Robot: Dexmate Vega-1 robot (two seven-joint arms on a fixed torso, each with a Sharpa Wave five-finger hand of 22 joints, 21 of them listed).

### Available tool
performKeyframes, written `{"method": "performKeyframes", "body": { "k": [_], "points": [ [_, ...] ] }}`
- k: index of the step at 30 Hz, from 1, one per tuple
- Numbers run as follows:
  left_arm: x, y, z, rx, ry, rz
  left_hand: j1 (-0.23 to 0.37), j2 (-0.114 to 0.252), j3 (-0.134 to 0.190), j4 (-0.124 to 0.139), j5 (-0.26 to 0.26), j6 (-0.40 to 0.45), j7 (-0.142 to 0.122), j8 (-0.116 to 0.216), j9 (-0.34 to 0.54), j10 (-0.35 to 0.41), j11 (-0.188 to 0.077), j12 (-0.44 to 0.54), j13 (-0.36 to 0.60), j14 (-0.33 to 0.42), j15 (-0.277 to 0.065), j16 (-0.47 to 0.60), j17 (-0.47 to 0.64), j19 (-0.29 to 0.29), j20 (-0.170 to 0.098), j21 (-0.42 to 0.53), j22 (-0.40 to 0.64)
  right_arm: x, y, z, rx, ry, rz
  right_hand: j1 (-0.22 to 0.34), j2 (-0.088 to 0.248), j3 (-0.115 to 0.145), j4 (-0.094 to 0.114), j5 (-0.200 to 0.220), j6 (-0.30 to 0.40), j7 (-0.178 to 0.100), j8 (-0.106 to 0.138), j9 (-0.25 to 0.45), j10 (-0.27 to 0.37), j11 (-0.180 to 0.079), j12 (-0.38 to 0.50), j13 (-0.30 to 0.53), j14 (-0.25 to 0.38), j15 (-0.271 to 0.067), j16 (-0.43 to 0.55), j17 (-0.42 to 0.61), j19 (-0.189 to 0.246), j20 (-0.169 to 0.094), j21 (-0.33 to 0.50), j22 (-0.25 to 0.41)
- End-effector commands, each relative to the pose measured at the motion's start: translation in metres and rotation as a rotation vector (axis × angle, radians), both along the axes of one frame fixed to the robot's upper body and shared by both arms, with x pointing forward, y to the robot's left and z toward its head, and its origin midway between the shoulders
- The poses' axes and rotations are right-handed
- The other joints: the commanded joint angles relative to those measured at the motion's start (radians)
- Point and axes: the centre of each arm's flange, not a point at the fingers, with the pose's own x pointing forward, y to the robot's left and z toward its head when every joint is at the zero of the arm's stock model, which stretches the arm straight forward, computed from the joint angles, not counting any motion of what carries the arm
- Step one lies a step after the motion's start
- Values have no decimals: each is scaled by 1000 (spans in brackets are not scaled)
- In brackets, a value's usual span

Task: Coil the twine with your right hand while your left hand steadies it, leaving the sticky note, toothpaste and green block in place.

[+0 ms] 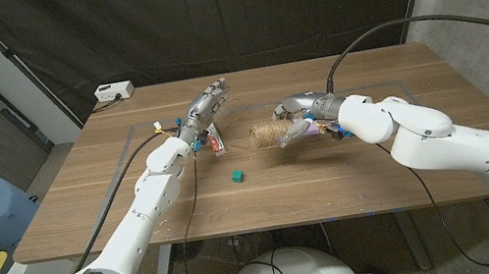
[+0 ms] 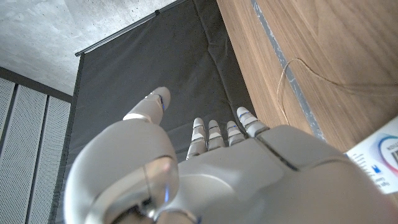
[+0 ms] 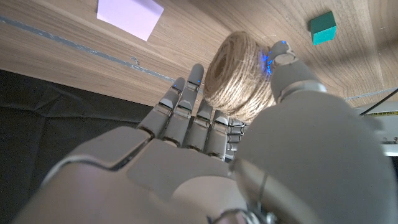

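Nearest lies the green block point(image 1: 236, 174), alone on the wooden table point(image 1: 89, 218). Beyond it the toothpaste point(image 1: 216, 143) is mostly hidden by the left wrist. The right hand point(image 1: 299, 118) grips the twine point(image 1: 269, 134) at mid-table, fingers on one side, thumb on the other; the sticky note point(image 3: 130, 14) is near it. The left hand point(image 1: 204, 105) is raised, fingers spread, holding nothing. A thin strand point(image 2: 292, 74) is faint on the table past it.

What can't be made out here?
- Toothpaste: largely hidden by the left arm; cut off in the left wrist view.
- Loose strand: too thin to trace.
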Motion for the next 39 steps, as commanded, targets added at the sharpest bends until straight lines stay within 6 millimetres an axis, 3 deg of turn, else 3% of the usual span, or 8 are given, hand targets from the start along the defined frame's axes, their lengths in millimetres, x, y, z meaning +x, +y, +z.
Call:
{"method": "performKeyframes", "body": {
  "k": [1, 10, 20, 39],
  "points": [
    [-1, -4, 3, 55, 1, -26, 10, -1, -3, -3, 5, 12, -2, 5, 4, -1, 6, 2, 2, 9, 7, 6, 4, 2, 9, 5, 4, 0, -7, 9, -11, -11, 1, 29, 39, -5, 1, 8, 37, -25, 6, 5, 71, -65, 7, 5, 11, -159, 6, 5, 7, -6, 8, 2],
    [-3, -7, 7, 96, 0, -40, 16, -11, -7, -4, 2, -3, -12, -4, 4, 0, 13, 3, 3, 27, 1, 11, 5, -1, 6, 4, 4, 1, -14, 15, -18, -27, -7, 29, 40, -4, 2, 8, 40, -27, 5, 6, 74, -65, 7, 6, 16, -159, 4, 6, 10, -7, 8, 2],
    [-3, -15, 11, 151, 8, -67, 28, -21, -11, -3, -4, -49, -4, -16, 4, -31, 30, -5, 5, -1, 18, 1, 7, -29, 10, -3, 5, 4, -22, 23, -25, -26, 8, 30, 42, -3, 2, 8, 46, -27, 5, 6, 83, -67, 9, 8, 29, -161, 6, 7, 15, -12, 9, 2],
    [1, -26, 19, 226, -7, -101, 42, -27, -10, -5, -5, -69, 1, -15, 5, -49, 35, -7, 7, -12, 27, 1, 8, -40, 16, -3, 5, 11, -32, 42, -31, -41, 2, 28, 46, -6, 5, 7, 55, -23, 4, 6, 88, -61, 9, 10, 39, -160, 8, 13, 18, -24, 7, 2]
  ]
}}
